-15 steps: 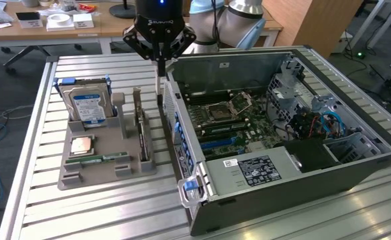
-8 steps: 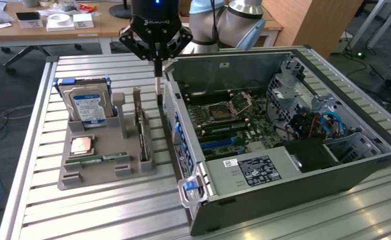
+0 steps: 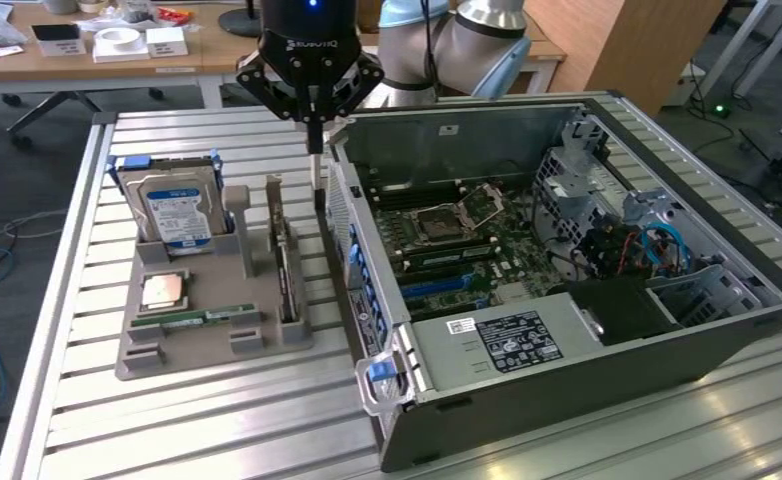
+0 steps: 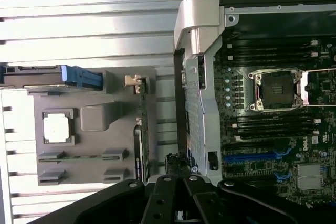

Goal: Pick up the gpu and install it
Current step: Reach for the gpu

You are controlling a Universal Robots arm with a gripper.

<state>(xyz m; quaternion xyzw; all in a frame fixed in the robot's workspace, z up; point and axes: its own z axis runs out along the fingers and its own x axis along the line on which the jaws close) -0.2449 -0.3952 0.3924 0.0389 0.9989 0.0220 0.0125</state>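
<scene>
The gpu [image 3: 282, 262] stands on its long edge in a slot along the gray holder's [image 3: 144, 355] edge nearest the open computer case [image 3: 605, 360], on the slatted table [image 3: 164, 430]. The gripper [image 3: 318, 178] hangs with its fingers pressed together (nothing between them) over the gap between holder and case wall, just beside the gpu's far end. A hard drive [image 3: 178, 212] stands upright at the holder's far corner away from the case.

We see a bright room with soft light from above. The table [image 4: 105, 3] shines white with glare in the wrist view. Inside the case [image 3: 445, 140] it is darker, and shadows under things are soft
</scene>
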